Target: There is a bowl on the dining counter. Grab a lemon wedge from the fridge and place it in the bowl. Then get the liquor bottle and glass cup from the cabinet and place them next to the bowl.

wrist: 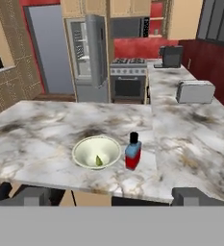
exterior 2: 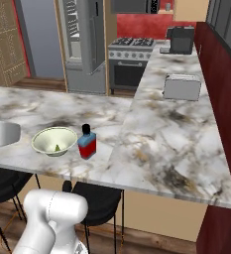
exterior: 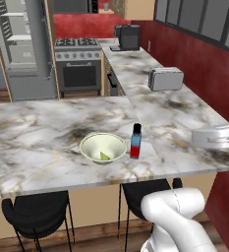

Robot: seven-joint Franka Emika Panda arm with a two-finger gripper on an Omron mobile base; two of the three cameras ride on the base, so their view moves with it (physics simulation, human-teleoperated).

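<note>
The pale bowl (exterior: 103, 147) (exterior 2: 54, 141) (wrist: 96, 152) stands on the marbled dining counter (exterior: 32, 133) (wrist: 36, 129) near its front edge. A small yellow-green lemon wedge (exterior: 104, 156) (wrist: 98, 161) lies inside it. The liquor bottle (exterior: 135, 141) (exterior 2: 87, 142) (wrist: 132, 151), red with a blue label and black cap, stands upright just right of the bowl, apart from it. My gripper (wrist: 113, 196) hangs back from the counter edge, open, with nothing between its fingertips (wrist: 32, 194). The fridge (exterior: 22, 49) (wrist: 87, 53) at the back stands open. The glass cup is out of view.
A toaster (exterior: 165, 78) (wrist: 195, 91) and a coffee machine (exterior: 128, 37) sit on the side counter along the red wall. A stove (exterior: 77, 64) stands beside the fridge, with tan wall cabinets (wrist: 128, 7) above. Black stools (exterior: 37, 209) are tucked under the counter.
</note>
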